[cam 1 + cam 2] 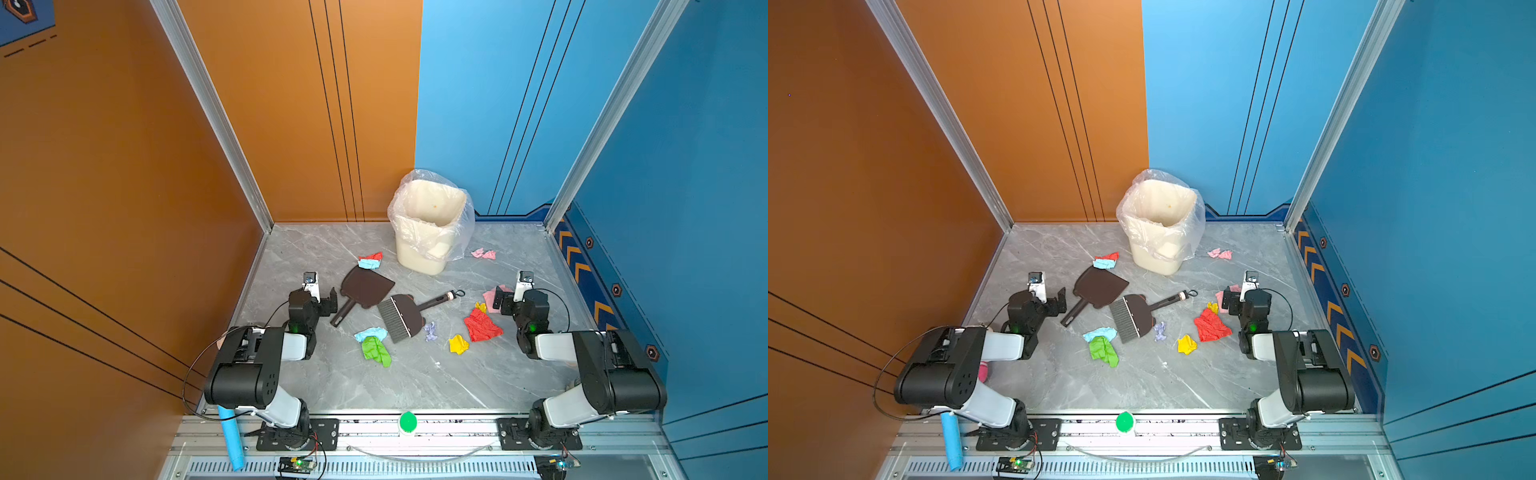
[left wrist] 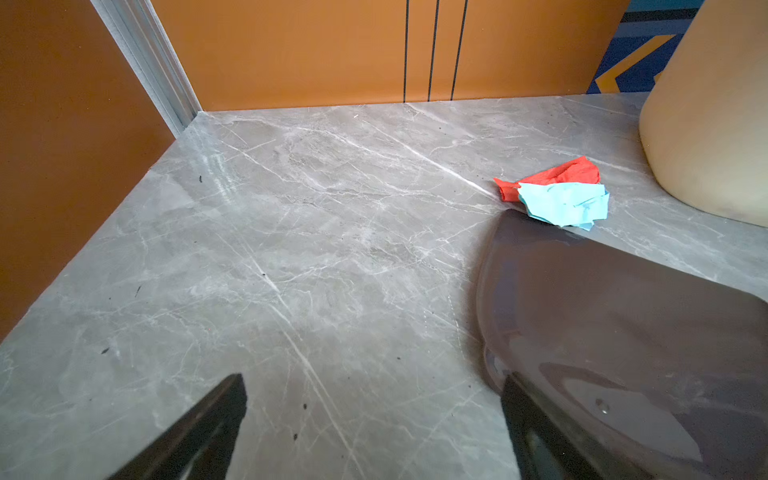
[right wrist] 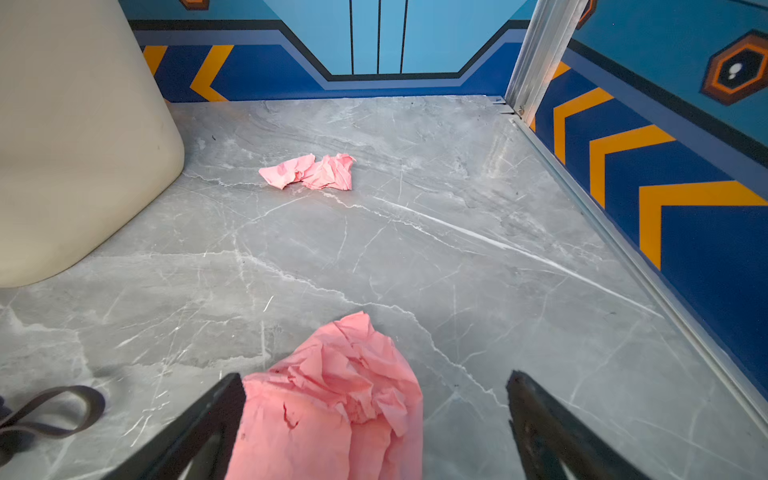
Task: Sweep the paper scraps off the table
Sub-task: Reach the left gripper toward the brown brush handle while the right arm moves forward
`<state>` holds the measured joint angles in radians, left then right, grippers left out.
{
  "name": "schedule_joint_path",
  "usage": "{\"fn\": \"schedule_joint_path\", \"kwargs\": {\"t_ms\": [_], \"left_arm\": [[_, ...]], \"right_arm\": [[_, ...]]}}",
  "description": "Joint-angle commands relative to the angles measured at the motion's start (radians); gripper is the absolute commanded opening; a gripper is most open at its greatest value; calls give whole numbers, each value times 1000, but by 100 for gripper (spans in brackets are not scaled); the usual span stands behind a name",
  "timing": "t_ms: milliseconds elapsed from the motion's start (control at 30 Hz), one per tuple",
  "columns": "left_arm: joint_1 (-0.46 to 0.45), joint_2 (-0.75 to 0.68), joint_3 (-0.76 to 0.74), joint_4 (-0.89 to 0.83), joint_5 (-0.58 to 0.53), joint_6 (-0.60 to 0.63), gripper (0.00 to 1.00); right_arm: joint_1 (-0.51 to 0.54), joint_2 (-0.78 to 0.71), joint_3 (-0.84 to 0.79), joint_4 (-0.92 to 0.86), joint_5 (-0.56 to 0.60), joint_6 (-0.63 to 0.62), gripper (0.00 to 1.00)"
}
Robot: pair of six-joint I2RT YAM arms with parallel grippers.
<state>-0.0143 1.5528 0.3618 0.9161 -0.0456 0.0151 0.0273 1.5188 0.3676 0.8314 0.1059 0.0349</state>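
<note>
Paper scraps lie scattered on the grey marble table (image 1: 415,382): a red and light blue pair (image 1: 370,260) (image 2: 561,195), a light blue and a green one (image 1: 374,347), lilac (image 1: 430,331), yellow (image 1: 458,344), a large red one (image 1: 482,326), and pink (image 1: 483,253) (image 3: 309,171) at the back right. My left gripper (image 1: 328,302) (image 2: 374,380) stands open beside the dustpan's handle, with bare table between its fingers. My right gripper (image 1: 503,301) (image 3: 376,376) is open over another pink scrap (image 3: 332,399), which lies loose between the fingers.
A brown dustpan (image 1: 365,286) (image 2: 615,324) and a brush (image 1: 401,318) lie mid-table. A cream bin (image 1: 430,224) lined with a clear bag stands at the back. Walls and aluminium rails close three sides. A pink plush (image 1: 983,371) peeks from under the left arm.
</note>
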Motion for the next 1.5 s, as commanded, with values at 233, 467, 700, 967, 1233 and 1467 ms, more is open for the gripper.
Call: {"fn": "schedule_joint_path", "kwargs": {"t_ms": [233,467,700,967,1233,1467], "left_arm": [[-6,7,22,-11,-17,7,98],[-6,6,21,-11,-17,5,98],[-6,6,21,-11,-17,6,98],[-6,8,22,-11,-17,7,98],[3,0,14,-5,52,20,98],[-3,-97,13,-82,121,52,98]], "right_arm": [[-1,13,19,21,6,16,100],[-1,13,19,22,9,14,100],[-1,13,19,22,8,14,100],[-1,12,17,24,9,14,100],[0,-162,175,-404,-12,44,100],[9,-240,330,-757,-173,51,100]]}}
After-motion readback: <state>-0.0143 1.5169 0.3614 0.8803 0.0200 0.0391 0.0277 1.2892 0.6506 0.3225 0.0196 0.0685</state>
